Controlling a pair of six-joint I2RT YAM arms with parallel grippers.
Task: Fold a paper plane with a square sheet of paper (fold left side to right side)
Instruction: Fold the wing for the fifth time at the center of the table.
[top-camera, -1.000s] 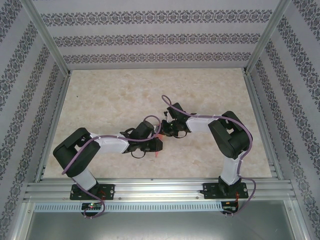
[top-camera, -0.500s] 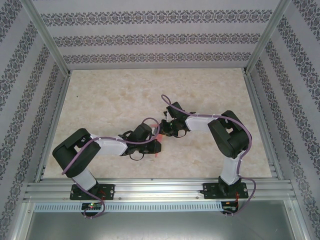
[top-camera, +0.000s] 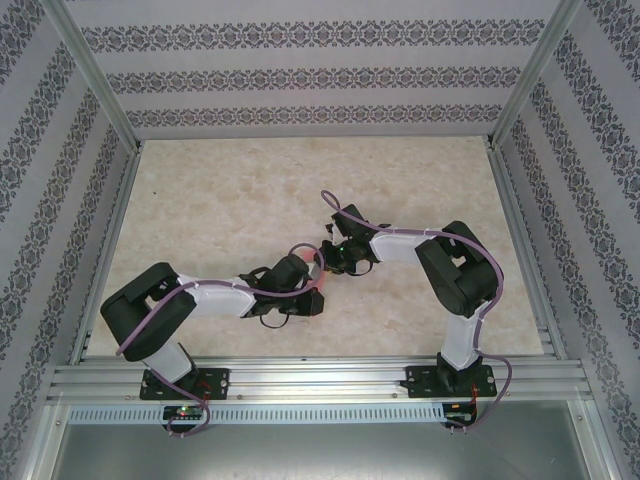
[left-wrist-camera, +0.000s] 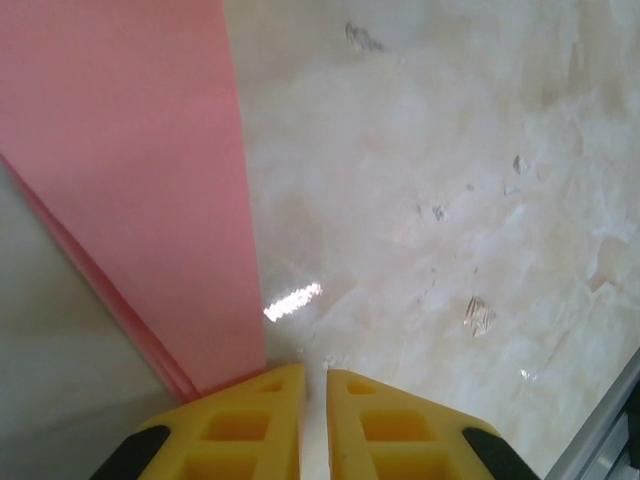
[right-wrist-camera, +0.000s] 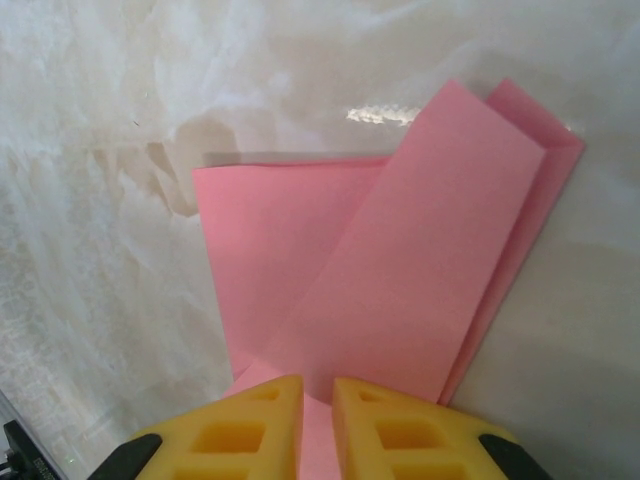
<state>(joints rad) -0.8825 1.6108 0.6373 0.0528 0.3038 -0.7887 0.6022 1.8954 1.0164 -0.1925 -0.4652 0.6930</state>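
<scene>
The pink-red sheet of paper (right-wrist-camera: 400, 260) lies folded on the table, a long flap laid slantwise over a wider layer. My right gripper (right-wrist-camera: 318, 385) is slightly open, its yellow fingertips (right-wrist-camera: 262, 405) resting on the near end of the folded paper. My left gripper (left-wrist-camera: 315, 372) is slightly open too, with only a thin slit between the fingertips. It sits on the table at the corner of a pink strip (left-wrist-camera: 130, 150), whose layered edges run off to the left. From above, both grippers (top-camera: 316, 292) (top-camera: 330, 260) meet mid-table and a sliver of paper (top-camera: 319, 283) peeks out.
The table (top-camera: 230, 190) is pale marbled. Aluminium rails (top-camera: 300, 375) run along the near edge and posts stand at the corners. Patterned walls close off three sides. Purple cables loop over both arms.
My left arm has sunk and drawn slightly back toward the near edge, its gripper sliding along the paper and closing a little. The right arm has stayed still.
</scene>
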